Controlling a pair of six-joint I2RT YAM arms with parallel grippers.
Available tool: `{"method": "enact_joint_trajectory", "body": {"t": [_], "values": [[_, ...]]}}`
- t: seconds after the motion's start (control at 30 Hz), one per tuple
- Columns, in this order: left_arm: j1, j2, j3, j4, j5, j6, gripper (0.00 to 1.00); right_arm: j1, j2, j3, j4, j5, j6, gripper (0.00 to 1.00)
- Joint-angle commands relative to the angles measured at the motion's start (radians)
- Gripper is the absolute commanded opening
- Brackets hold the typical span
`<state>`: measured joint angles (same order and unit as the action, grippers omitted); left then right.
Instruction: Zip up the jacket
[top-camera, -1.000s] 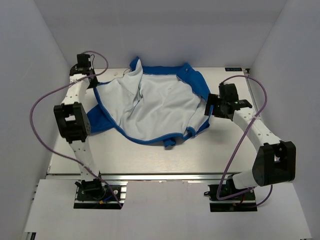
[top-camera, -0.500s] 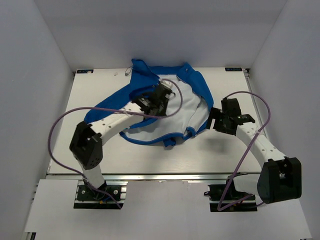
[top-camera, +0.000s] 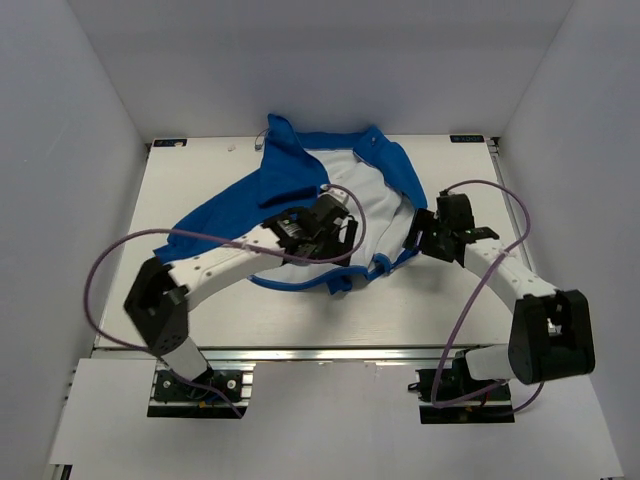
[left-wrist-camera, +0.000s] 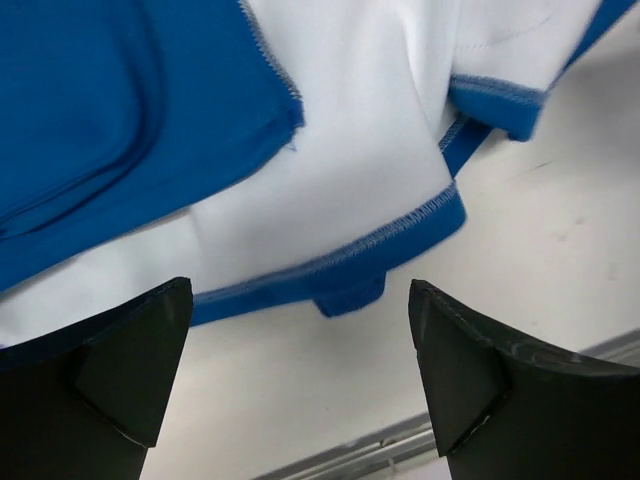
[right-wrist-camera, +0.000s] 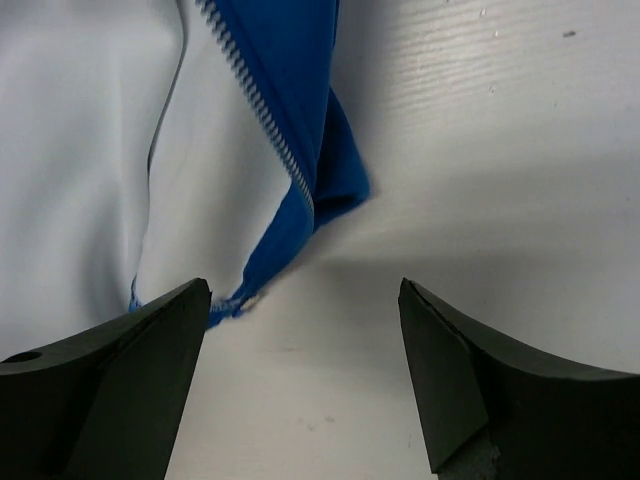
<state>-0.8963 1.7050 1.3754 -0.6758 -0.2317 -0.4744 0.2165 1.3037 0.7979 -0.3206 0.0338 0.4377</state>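
White walls close in a pale worktop (top-camera: 300, 315) seen from overhead. The jacket (top-camera: 250, 205) lies unzipped and rumpled from the centre toward 12 o'clock. Its blue outside shows on the 9 o'clock half, and its white lining (top-camera: 378, 195) is laid bare on the 3 o'clock half. The left arm reaches across from 7 o'clock, and the left end effector (top-camera: 335, 228) hangs over the middle of the garment near its 6 o'clock hem. The right end effector (top-camera: 424, 236) sits at the jacket's 3 o'clock edge, facing the fabric. Purple cables (top-camera: 120, 255) loop off both arms.

From the left wrist, the left end effector (left-wrist-camera: 297, 300) is released, its two dark fingers (left-wrist-camera: 130, 370) spread wide with nothing between them. Beyond them a blue panel fills the 10 o'clock corner, and white lining with a blue stitched hem (left-wrist-camera: 400, 225) runs across the middle. A small blue tab hangs at the hem. Bare worktop lies toward 4 o'clock.

From the right wrist, the right end effector (right-wrist-camera: 302, 295) is also released, with its fingers (right-wrist-camera: 110, 380) apart and gripping nothing. A blue front edge carries a row of silver zipper teeth (right-wrist-camera: 270, 130) running from 12 o'clock down to a folded corner just beyond the fingertips. White lining lies at 9 o'clock and bare worktop at 3 o'clock.
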Motion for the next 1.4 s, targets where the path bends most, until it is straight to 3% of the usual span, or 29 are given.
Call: {"method": "enact_joint_trajectory", "body": {"t": [0.0, 0.1, 0.27, 0.3, 0.4, 0.47, 0.5, 0.63, 0.7, 0.87, 0.97, 1.1, 1.2, 1.37], "values": [[0.003, -0.203, -0.069, 0.037, -0.07, -0.038, 0.98, -0.003, 0.098, 0.078, 0.092, 0.034, 0.015, 0.8], [0.039, -0.295, -0.134, 0.056, -0.112, -0.058, 0.98, -0.003, 0.185, 0.121, 0.098, 0.034, 0.015, 0.76], [0.161, -0.329, -0.248, 0.076, -0.034, -0.098, 0.98, -0.005, 0.25, 0.152, 0.12, 0.064, 0.013, 0.59], [0.171, -0.329, -0.269, 0.12, -0.026, -0.093, 0.98, -0.003, 0.261, 0.161, 0.12, 0.072, 0.01, 0.45], [0.18, -0.302, -0.322, 0.185, 0.015, -0.06, 0.98, -0.005, 0.275, 0.19, 0.057, 0.135, -0.002, 0.18], [0.181, -0.274, -0.344, 0.221, 0.037, -0.05, 0.98, -0.005, 0.264, 0.199, 0.022, 0.17, -0.013, 0.1], [0.181, -0.24, -0.349, 0.229, 0.049, -0.05, 0.98, -0.008, 0.25, 0.208, -0.013, 0.198, -0.02, 0.0], [0.185, -0.156, -0.328, 0.197, 0.016, -0.04, 0.98, -0.049, 0.243, 0.384, -0.337, 0.514, 0.032, 0.0], [0.185, -0.143, -0.325, 0.196, 0.011, -0.035, 0.98, -0.103, 0.217, 0.435, -0.475, 0.589, 0.024, 0.0], [0.203, -0.174, -0.374, 0.286, 0.06, -0.013, 0.98, -0.197, 0.164, 0.636, -0.652, 0.604, -0.056, 0.0], [0.211, -0.165, -0.362, 0.266, 0.075, -0.013, 0.98, -0.195, 0.166, 0.716, -0.707, 0.51, -0.154, 0.0], [0.212, -0.182, -0.357, 0.256, 0.08, -0.013, 0.98, -0.155, 0.149, 0.686, -0.692, 0.084, -0.204, 0.0], [0.212, -0.217, -0.361, 0.234, 0.066, -0.029, 0.98, 0.002, 0.098, 0.597, -0.568, -0.075, -0.179, 0.0], [0.214, -0.303, -0.375, 0.164, 0.016, -0.059, 0.98, 0.289, 0.114, 0.462, -0.45, -0.168, -0.062, 0.0]]}}
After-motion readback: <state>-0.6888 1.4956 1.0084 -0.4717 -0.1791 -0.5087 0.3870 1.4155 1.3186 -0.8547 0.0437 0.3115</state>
